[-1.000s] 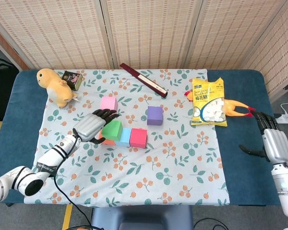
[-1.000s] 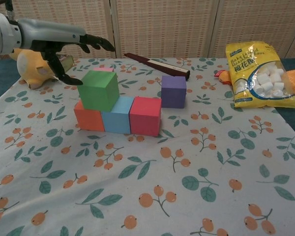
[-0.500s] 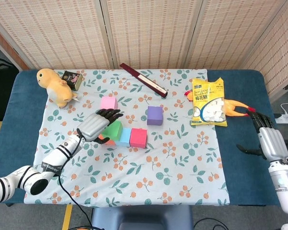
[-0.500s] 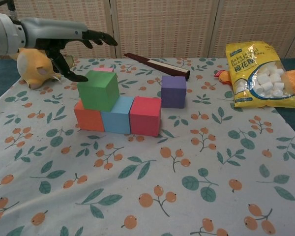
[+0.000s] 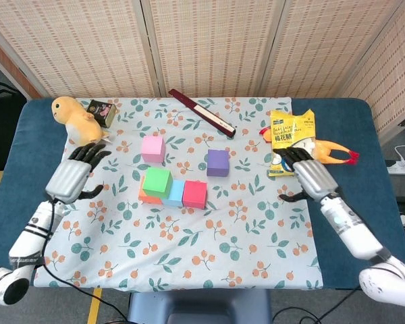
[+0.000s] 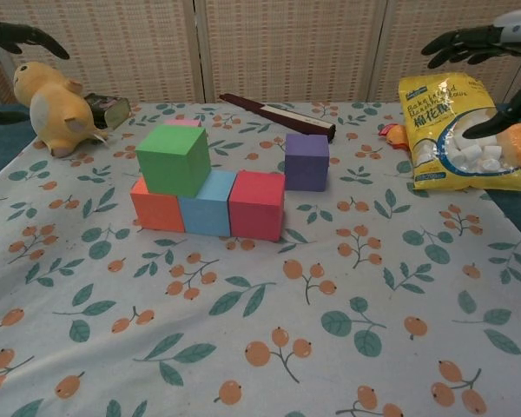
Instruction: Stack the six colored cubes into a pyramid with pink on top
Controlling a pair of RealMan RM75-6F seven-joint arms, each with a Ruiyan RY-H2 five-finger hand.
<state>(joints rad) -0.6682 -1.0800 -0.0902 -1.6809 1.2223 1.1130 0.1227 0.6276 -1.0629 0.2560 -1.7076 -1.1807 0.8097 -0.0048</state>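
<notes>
A row of orange, blue and red cubes stands mid-table. The green cube sits on top at the row's left end, over the orange and blue ones. The purple cube stands apart behind the red one. The pink cube lies behind the row, mostly hidden in the chest view. My left hand hovers open at the left, away from the cubes. My right hand is open over the cloth's right edge, right of the purple cube.
A marshmallow bag and a rubber chicken lie at the right. A yellow plush toy and a small box sit far left. A dark red stick lies at the back.
My left hand has drawn back from the green cube to the left. My right hand has swung in from the table's far right edge toward the marshmallow bag.
</notes>
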